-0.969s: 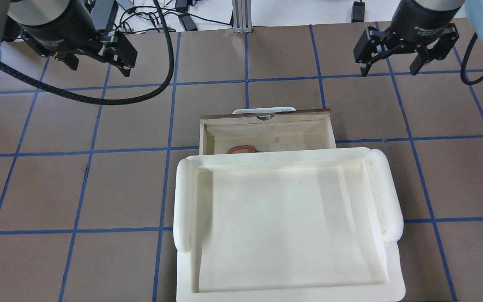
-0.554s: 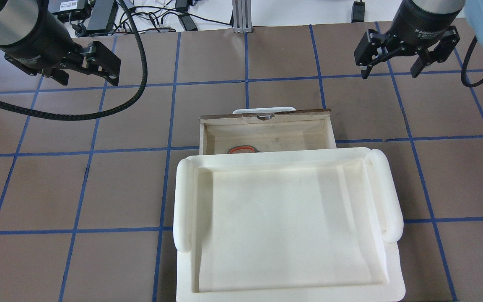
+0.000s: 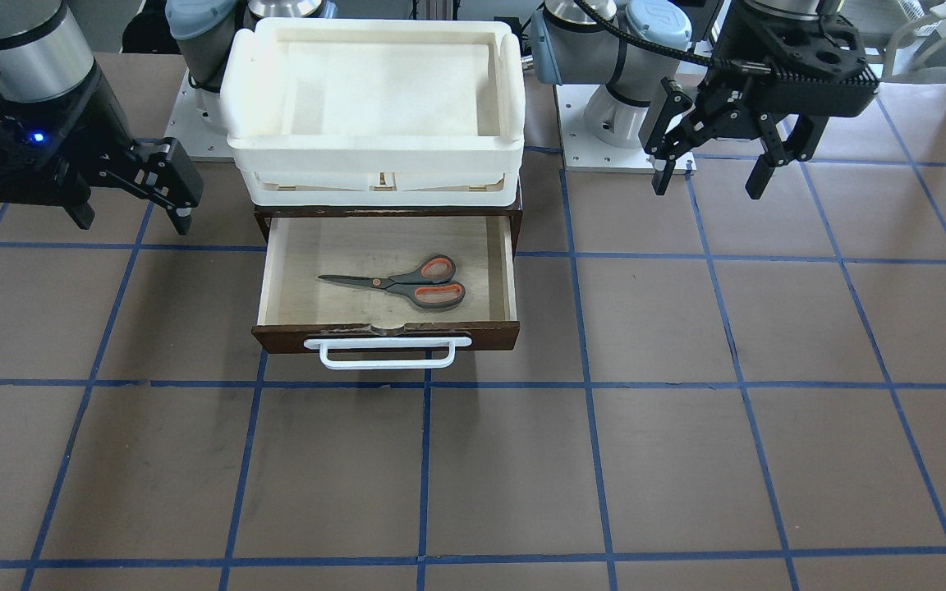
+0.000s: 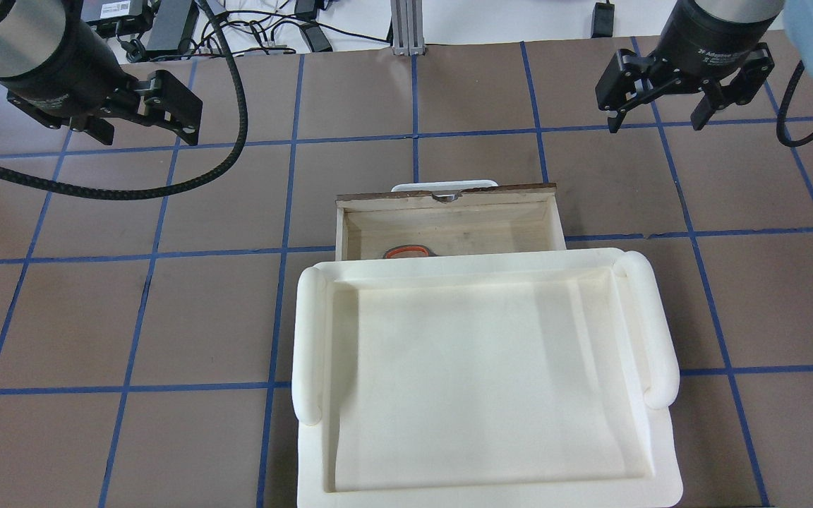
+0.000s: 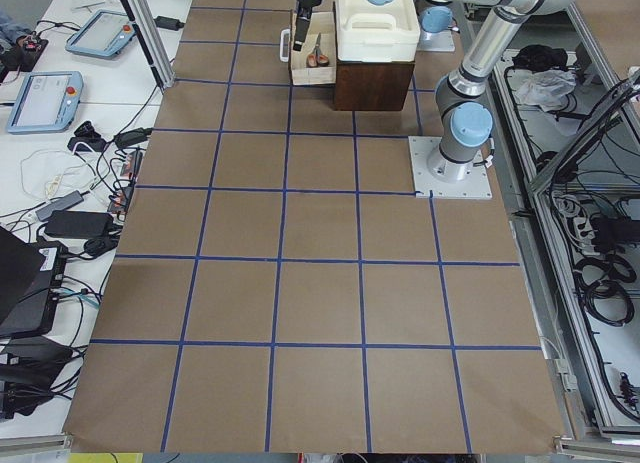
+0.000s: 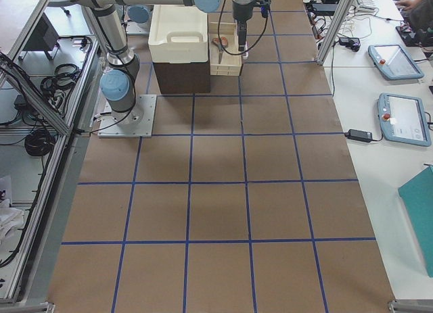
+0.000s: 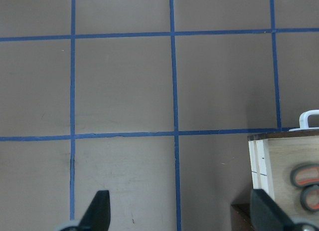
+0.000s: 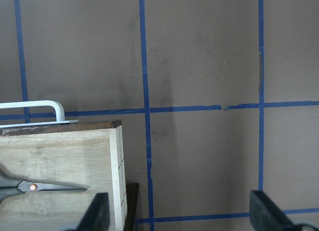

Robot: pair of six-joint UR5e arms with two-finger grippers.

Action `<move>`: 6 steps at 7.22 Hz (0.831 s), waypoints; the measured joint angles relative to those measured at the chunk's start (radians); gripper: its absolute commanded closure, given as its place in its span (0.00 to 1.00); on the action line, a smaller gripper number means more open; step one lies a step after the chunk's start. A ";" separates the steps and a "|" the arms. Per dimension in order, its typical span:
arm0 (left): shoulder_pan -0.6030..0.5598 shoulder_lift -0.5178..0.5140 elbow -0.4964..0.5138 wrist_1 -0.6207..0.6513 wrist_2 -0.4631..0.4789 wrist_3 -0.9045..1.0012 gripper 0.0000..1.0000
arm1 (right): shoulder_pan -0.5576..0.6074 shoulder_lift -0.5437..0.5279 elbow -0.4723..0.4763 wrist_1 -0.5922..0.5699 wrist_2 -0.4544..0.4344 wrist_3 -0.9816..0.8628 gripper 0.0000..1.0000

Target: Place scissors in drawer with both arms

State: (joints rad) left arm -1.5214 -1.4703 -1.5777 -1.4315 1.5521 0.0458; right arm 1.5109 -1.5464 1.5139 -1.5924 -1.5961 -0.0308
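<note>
The scissors (image 3: 407,283) lie flat inside the open drawer (image 3: 391,337), blades towards the robot's right, orange-looped handles towards its left. In the overhead view only one orange loop of the scissors (image 4: 406,251) shows past the tray's edge, inside the drawer (image 4: 449,201). My left gripper (image 4: 151,135) is open and empty, held above the table far to the drawer's left; it also shows in the front view (image 3: 709,185). My right gripper (image 4: 655,125) is open and empty, far to the drawer's right, and appears in the front view (image 3: 135,222). Both wrist views show spread fingers and a corner of the drawer.
A white foam tray (image 4: 477,264) sits on top of the dark cabinet that the drawer slides out of and hides most of the drawer from above. The white bar handle (image 3: 387,355) sticks out from the drawer's front. Cables and power bricks (image 4: 265,32) lie past the table's far edge.
My left gripper has shifted slightly to the left, away from the drawer, then held still. My right gripper, the drawer and the scissors have hardly moved.
</note>
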 measured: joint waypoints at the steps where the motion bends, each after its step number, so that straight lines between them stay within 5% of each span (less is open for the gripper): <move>1: -0.001 -0.004 0.005 -0.008 -0.002 -0.017 0.00 | 0.000 -0.001 0.000 0.001 -0.005 -0.001 0.00; 6: -0.011 -0.001 0.017 -0.128 -0.001 -0.035 0.00 | -0.001 0.001 0.001 0.003 -0.010 -0.003 0.00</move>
State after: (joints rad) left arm -1.5325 -1.4714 -1.5607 -1.5596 1.5513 0.0110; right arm 1.5097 -1.5450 1.5145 -1.5897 -1.6062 -0.0335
